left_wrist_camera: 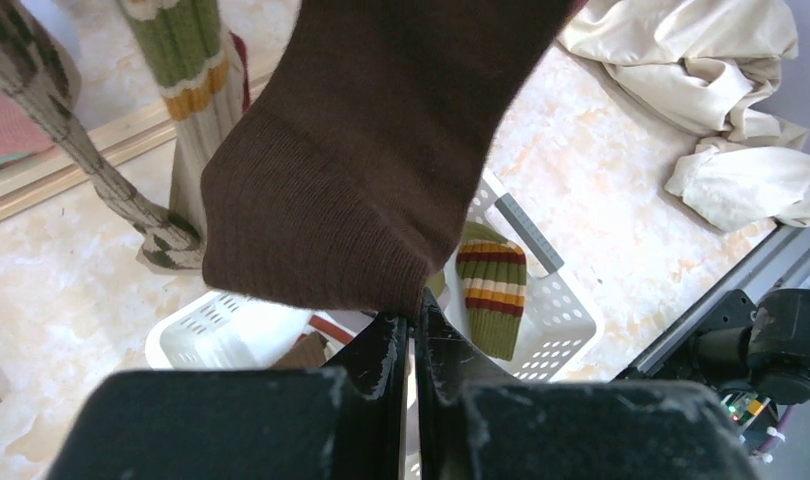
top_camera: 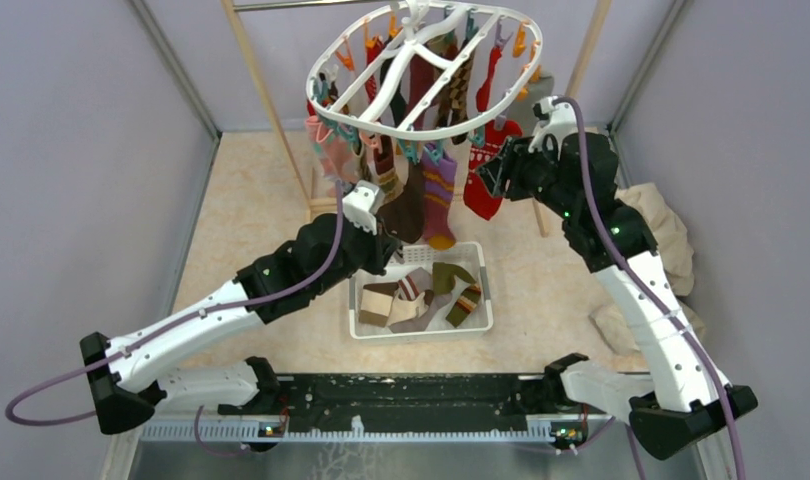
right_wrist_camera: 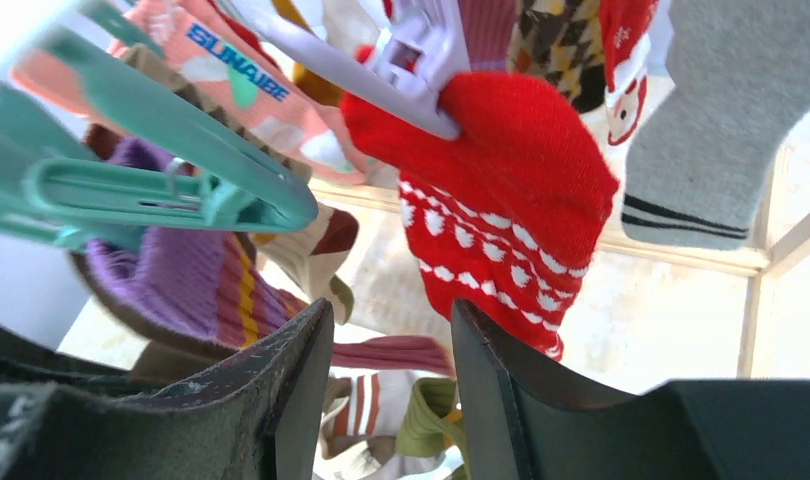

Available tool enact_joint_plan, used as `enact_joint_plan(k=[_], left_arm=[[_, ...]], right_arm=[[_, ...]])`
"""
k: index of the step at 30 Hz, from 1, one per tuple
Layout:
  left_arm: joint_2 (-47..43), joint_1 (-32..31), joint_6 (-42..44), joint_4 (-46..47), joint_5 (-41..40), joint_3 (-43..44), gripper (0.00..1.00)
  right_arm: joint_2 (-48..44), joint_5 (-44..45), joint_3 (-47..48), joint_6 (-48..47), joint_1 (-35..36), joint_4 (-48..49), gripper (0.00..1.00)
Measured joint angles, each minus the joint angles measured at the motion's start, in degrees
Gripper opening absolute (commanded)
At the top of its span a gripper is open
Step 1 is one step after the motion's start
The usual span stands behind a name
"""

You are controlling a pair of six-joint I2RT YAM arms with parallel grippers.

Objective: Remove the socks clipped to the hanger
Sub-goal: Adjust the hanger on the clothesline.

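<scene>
The left gripper (left_wrist_camera: 413, 322) has its two black fingers pressed together on the lower hem of a dark brown ribbed fabric sock (left_wrist_camera: 381, 150), which hangs straight above it at 12 o'clock. In the top view this gripper (top_camera: 386, 243) sits just below that sock (top_camera: 409, 208), at 6 o'clock under the white plastic oval hanger (top_camera: 537, 45). Below the fingers, at 6 o'clock in the top view, stands a white slotted plastic basket (top_camera: 353, 300) holding loose socks, among them an olive sock with red and yellow stripes (left_wrist_camera: 491, 290).

The right gripper (right_wrist_camera: 391, 340) has its jaws apart and holds nothing. A red knitted sock with white pattern (right_wrist_camera: 501, 200) hangs at 1 o'clock of the gap, its toe close to the right-hand finger; whether it touches, I cannot tell. A lilac plastic clip (right_wrist_camera: 421, 60) pinches that sock's top. At 10 o'clock juts a teal plastic clip (right_wrist_camera: 181, 185), with a purple striped sock (right_wrist_camera: 181, 280) beneath it. In the top view the right gripper (top_camera: 493, 178) is at 4 o'clock of the hanger.
</scene>
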Motion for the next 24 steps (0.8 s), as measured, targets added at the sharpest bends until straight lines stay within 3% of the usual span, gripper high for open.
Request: enact_joint_plan(k=[11,20,24], left_arm=[[3.85,-5.31,0.52,-1.53,-2.91,5.95,0.07],[7.23,-9.38,1.38,-1.95,-5.79,7.52,0.07],[7.26,-10.82,1.53,-2.12,-7.76,8.2,0.07]], right_arm=[[-2.14,-10.71,12.63,-1.62,0.0,-7.85,0.47],[-1.66,-23.12,13.81,1.66,0.0,-4.81,0.46],[-0.85,-28.85,12.9,5.73,0.46,1.18,0.45]])
